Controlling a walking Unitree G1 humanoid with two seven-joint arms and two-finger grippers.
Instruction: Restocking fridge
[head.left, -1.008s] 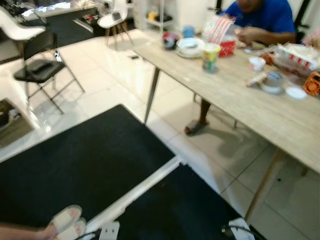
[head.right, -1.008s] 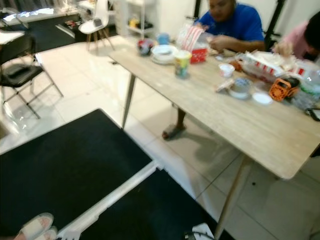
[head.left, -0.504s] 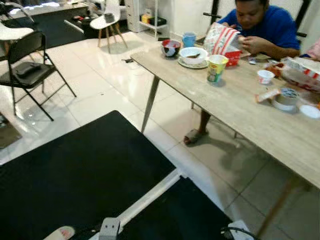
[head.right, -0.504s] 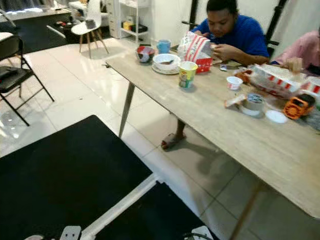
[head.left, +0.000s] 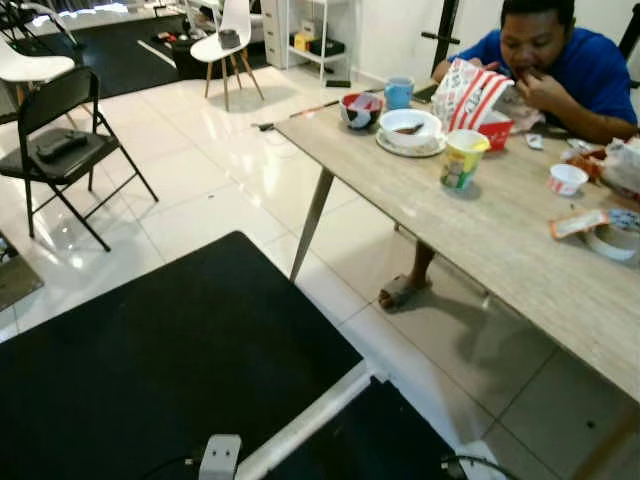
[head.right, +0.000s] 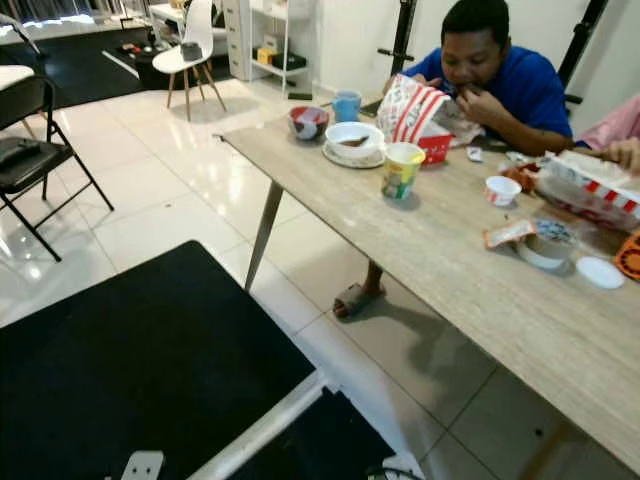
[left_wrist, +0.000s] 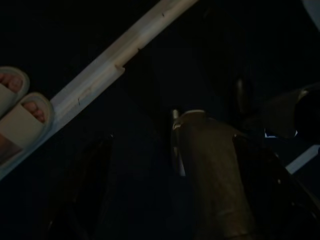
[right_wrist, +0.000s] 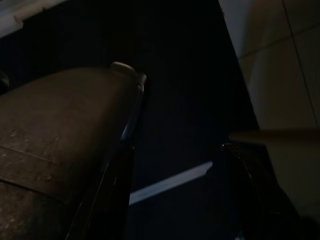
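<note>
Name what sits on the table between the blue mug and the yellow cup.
In the left eye view, a white bowl on a plate sits between the blue mug and the yellow cup.

Person's hand (head.right: 487, 101) now at mouth.

I see a long wooden tabletop (head.left: 480, 225) running off to my right, where a person in a blue shirt (head.right: 500, 85) sits eating. On it stand a yellow cup (head.left: 463, 160), a white bowl on a plate (head.left: 410, 128), a blue mug (head.left: 399, 92) and a striped paper bag (head.right: 412, 108). A black floor mat (head.left: 160, 360) lies below me, and a black folding chair (head.left: 65, 140) stands on the white tiles.
</note>
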